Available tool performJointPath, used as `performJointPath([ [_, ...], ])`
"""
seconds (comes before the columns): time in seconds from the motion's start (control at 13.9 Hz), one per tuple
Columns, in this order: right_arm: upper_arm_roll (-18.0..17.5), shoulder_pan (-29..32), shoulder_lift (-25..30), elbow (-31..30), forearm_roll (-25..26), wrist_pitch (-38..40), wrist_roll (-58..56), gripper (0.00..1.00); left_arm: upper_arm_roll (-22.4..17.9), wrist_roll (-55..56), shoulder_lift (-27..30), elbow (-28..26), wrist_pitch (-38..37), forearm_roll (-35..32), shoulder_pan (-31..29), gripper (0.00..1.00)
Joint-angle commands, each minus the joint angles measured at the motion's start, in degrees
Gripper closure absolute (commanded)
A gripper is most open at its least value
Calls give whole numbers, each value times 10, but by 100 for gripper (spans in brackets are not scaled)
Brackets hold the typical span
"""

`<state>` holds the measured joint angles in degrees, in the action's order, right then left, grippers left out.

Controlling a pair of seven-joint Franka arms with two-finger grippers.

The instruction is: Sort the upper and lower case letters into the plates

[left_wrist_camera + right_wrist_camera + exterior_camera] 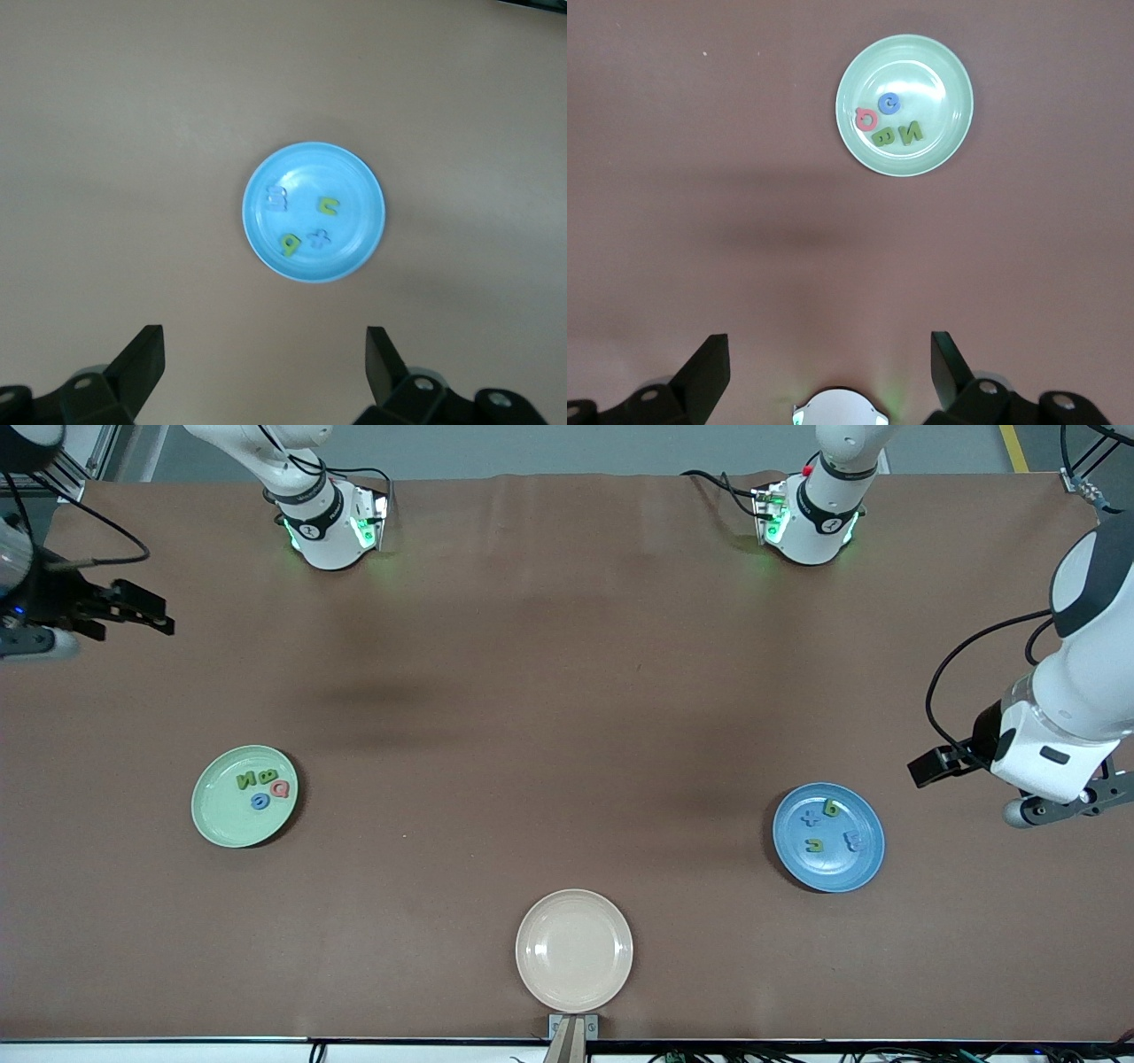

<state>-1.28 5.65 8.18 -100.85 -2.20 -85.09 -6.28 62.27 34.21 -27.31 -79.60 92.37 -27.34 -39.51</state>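
Observation:
The pale green plate [221,815] lies toward the right arm's end of the table and holds several foam letters [263,788] in green, pink and blue. It also shows in the right wrist view [939,75]. The blue plate [859,868] lies toward the left arm's end and holds several small letters [831,809] in green and pale blue. It also shows in the left wrist view [354,181]. My right gripper [142,613] is open and empty, high over the table edge at its own end; its wrist view shows it too [830,347]. My left gripper [935,768] is open and empty, high beside the blue plate, seen also [266,341].
An empty beige plate [574,950] lies at the table edge nearest the front camera, midway between the two other plates. The two arm bases [332,531] [811,522] stand along the edge farthest from that camera.

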Motion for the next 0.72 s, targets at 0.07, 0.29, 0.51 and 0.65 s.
performJointPath([
  [0.07, 1, -1, -10, 76, -3, 27, 16, 0, -139, -48, 115, -18, -20, 125, 65, 0],
  [0.29, 1, -18, -10, 94, -3, 23, 28, 0, -323, -99, 169, -29, -56, 170, 211, 0],
  [0.51, 1, -23, -15, 104, -9, 13, 59, 0, -477, -157, 211, -59, -58, 196, 326, 0],
  [0.65, 1, -25, -18, 104, -8, -3, 59, 0, -538, -171, 225, -65, -57, 226, 357, 0],
])
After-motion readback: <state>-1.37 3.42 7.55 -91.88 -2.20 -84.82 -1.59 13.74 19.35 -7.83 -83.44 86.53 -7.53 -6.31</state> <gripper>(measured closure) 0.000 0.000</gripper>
